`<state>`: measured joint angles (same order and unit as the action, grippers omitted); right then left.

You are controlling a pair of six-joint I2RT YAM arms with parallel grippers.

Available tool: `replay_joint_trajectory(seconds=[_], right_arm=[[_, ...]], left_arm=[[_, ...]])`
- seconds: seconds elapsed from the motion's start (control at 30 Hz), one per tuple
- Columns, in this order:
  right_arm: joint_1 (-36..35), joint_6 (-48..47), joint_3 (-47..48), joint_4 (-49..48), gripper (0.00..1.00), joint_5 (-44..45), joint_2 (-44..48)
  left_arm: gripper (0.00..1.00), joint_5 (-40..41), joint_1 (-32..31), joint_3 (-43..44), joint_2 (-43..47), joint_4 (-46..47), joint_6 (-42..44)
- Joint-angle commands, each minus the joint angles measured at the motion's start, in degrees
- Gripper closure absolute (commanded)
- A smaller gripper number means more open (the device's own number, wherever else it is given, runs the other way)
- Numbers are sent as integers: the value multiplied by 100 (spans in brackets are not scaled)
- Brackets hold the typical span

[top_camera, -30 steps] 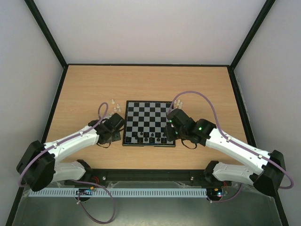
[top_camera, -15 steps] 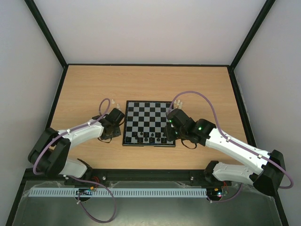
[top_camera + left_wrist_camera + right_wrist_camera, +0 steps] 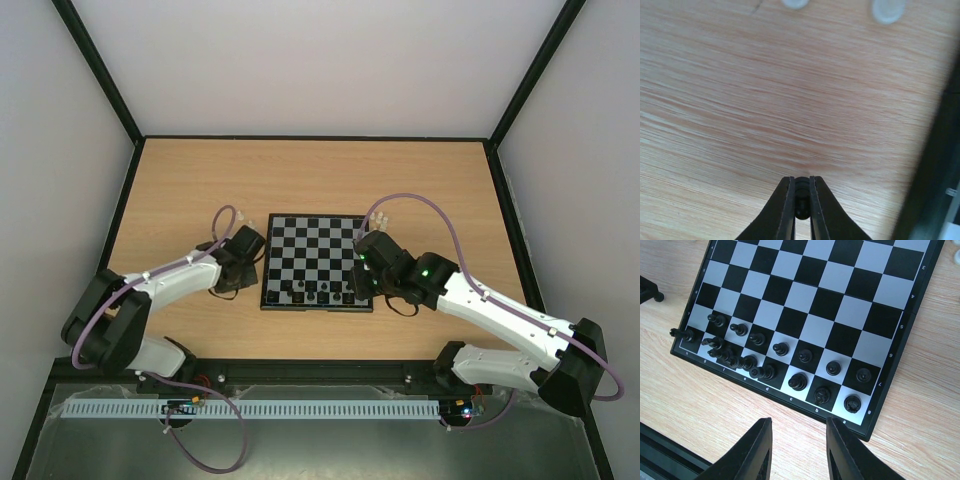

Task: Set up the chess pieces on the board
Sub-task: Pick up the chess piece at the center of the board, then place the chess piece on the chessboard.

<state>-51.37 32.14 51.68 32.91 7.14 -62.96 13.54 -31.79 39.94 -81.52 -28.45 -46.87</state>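
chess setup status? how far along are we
Done: black pieces stand in the two board rows nearest the arms. In hand: left gripper is shut on a small dark thing, likely a black piece, over the table beside the board; right gripper is open and empty. Left: whitish pieces lie on the table, off the board, whose far rows are bare.

board rim [image 3: 912, 326] — faint letters, digits 3–8
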Motion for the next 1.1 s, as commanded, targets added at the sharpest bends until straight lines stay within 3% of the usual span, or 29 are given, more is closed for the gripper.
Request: replay_joint_trajectory(seconds=[0.0, 0.33, 1.07], right_arm=[[18, -28, -50, 100, 69, 104, -10], [17, 16, 6, 106, 69, 122, -67], [18, 18, -127, 68, 69, 135, -43]], left_arm=[[98, 204, -416, 657, 259, -559, -2], [97, -26, -1405, 1633, -328, -961, 11], [96, -41, -1508, 1403, -1012, -779, 58]])
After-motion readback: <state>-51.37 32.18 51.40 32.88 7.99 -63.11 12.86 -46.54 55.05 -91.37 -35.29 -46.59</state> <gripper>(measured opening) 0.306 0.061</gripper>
